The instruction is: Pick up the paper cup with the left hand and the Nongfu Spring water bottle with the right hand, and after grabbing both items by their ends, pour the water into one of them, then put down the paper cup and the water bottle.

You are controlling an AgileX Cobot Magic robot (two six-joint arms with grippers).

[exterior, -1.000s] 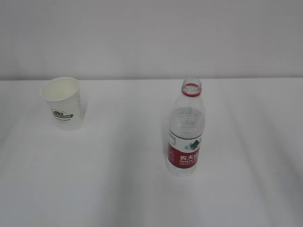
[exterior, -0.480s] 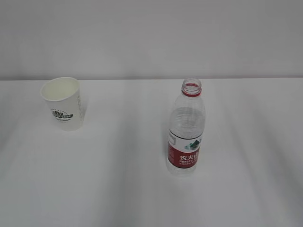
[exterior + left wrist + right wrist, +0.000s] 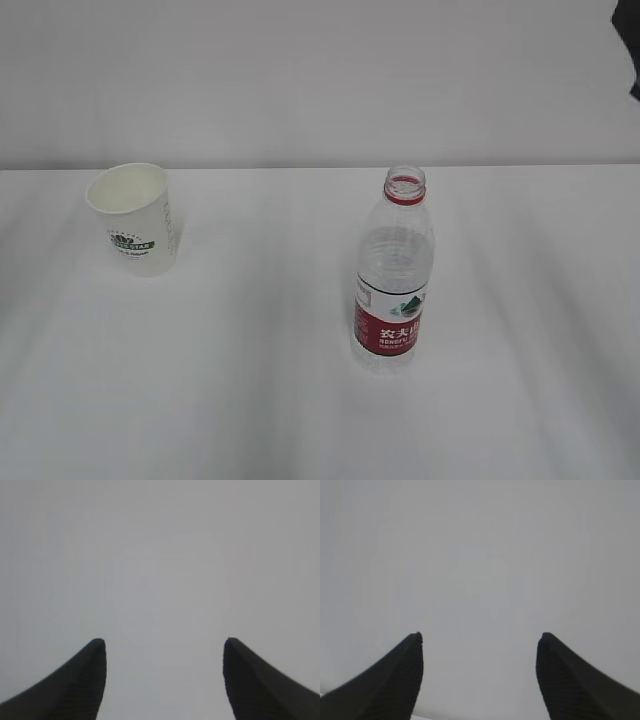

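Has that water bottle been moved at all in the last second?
No. The water bottle stands upright in the same spot on the table, its red neck ring just below the table's far edge line, the same gap from the paper cup as before.

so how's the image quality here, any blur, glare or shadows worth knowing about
Exterior view: even, soft light, faint grey streaks across the table, paper cup and water bottle slightly soft. Left wrist view: left gripper dark, open against featureless grey. Right wrist view: right gripper likewise, a slanted strip of pale table edge at the lower left.

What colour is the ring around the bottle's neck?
Red. The neck ring of the bottle shows best in the exterior view.
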